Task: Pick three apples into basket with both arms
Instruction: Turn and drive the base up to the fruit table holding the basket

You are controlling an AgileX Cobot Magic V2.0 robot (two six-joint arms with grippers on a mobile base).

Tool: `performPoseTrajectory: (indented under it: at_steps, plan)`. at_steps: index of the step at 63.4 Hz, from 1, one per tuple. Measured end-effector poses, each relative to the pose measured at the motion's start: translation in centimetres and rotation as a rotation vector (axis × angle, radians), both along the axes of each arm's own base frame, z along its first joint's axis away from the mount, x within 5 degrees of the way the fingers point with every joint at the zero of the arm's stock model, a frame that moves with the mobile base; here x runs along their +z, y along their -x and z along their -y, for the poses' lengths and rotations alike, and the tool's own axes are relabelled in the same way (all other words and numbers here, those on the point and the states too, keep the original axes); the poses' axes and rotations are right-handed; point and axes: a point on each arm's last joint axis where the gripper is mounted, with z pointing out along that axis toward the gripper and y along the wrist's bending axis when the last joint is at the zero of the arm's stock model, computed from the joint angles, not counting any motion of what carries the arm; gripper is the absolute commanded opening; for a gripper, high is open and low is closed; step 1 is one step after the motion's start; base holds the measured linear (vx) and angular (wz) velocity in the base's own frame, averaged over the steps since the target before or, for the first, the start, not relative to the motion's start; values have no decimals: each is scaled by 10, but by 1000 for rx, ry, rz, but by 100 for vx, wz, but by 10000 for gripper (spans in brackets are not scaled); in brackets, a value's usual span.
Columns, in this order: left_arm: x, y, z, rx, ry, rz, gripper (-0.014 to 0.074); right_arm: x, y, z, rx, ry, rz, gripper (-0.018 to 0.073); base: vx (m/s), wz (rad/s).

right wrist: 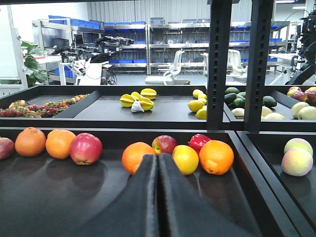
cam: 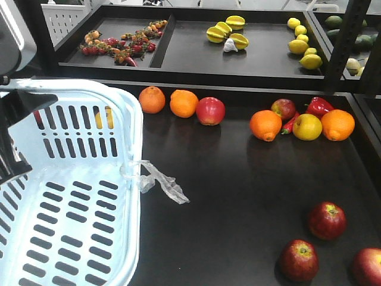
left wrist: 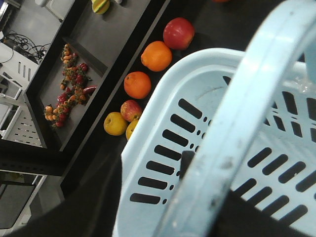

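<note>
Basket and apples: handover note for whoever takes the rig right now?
Left gripper: at the handle of the basket; grip unclear.
Right gripper: shut, empty, low over the dark surface.
Apples: all three on that surface, front right, apart from the basket.
Done: nothing; the visible part of the basket holds no apple.
Left: all three picks.
</note>
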Motion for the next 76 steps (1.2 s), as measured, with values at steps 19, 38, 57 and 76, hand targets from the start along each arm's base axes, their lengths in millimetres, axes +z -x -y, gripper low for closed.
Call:
performPoseTrajectory:
  at_steps: [19,38,57,76]
  plan:
    - [0,0,0,1,-1,-1,-6,0,0,0,0,0,0,-9,1,-4]
    - [-1,0,0,2,-2,-9,-6,0,0,0,0,0,0,-9,10,-38]
    - [-1,0,0,3,-4,-5,-6,0,0,0,0,0,0,-9,10,-26]
    - [-1,0,0,3,-4,-5,-6,0,0,0,0,0,0,-9,1,0]
